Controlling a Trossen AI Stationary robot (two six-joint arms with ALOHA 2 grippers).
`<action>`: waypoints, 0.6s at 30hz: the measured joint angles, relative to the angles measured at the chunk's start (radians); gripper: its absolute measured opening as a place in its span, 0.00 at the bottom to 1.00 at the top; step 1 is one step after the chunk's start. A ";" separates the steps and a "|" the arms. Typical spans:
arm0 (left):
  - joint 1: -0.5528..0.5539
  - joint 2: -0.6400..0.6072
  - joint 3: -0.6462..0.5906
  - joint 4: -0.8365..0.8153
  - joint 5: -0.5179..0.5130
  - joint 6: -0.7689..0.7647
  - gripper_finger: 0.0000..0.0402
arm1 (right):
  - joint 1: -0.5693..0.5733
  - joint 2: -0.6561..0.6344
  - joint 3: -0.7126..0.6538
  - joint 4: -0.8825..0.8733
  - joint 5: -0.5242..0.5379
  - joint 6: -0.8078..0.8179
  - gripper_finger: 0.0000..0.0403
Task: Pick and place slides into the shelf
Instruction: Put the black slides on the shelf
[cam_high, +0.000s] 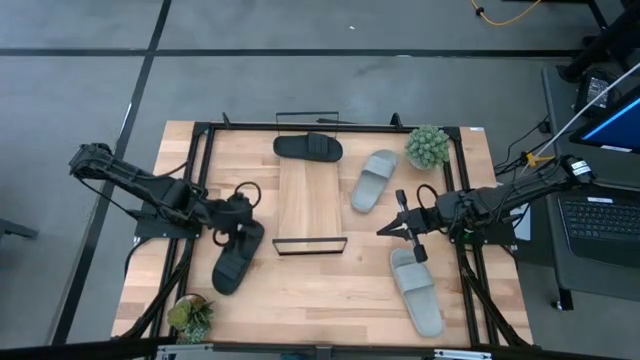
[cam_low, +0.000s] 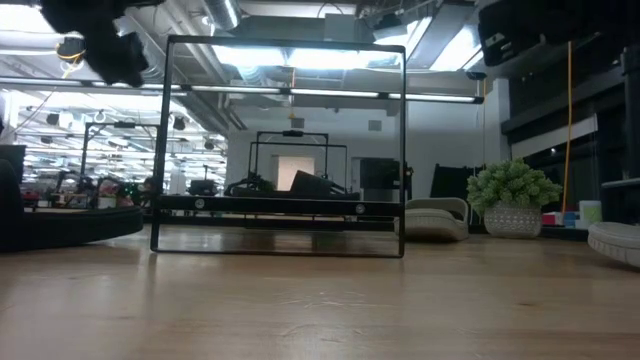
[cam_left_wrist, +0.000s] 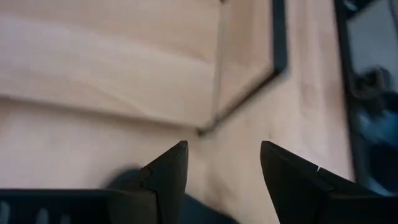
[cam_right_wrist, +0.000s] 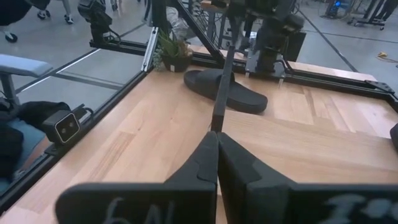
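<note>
left gripper (cam_high: 243, 225) hangs over the heel end of a black slide (cam_high: 238, 258) lying on the tabletop (cam_high: 330, 300) just left of the shelf's near wire frame. in the left wrist view its fingers (cam_left_wrist: 169, 171) stand spread, nothing between them, bare wood below and a dark patch at the near edge that is likely the slide. judged step: the pick of this slide. to do it well, lower with the fingers straddling the wide strap rather than the sole edge, close fully before lifting, and clear the wire frame (cam_high: 310, 246) on the way over.

shelf (cam_high: 308, 195): long light board in mid-table, second black slide (cam_high: 308, 147) already lying across its far end.

right gripper (cam_high: 398, 228) waits right of the shelf, fingers pressed together on nothing, just far of a grey slide (cam_high: 416, 290).

counts: black slides 2 (one on shelf, one off). grey slides 2, both off the shelf, the other (cam_high: 373, 180) just right of the board. potted plants 2: near left (cam_high: 190, 316), far right (cam_high: 428, 147). so one of four placed, by my reading.
</note>
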 joint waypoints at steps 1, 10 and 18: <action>0.000 0.000 0.000 -0.013 0.038 -0.013 0.48 | 0.000 0.001 0.000 0.000 0.000 0.000 0.01; 0.000 0.000 0.000 -0.187 0.219 -0.053 0.48 | 0.000 0.001 0.000 0.033 0.000 0.027 0.01; 0.000 0.000 0.000 -0.242 0.158 -0.020 0.48 | -0.002 0.001 0.000 0.066 0.017 0.016 0.01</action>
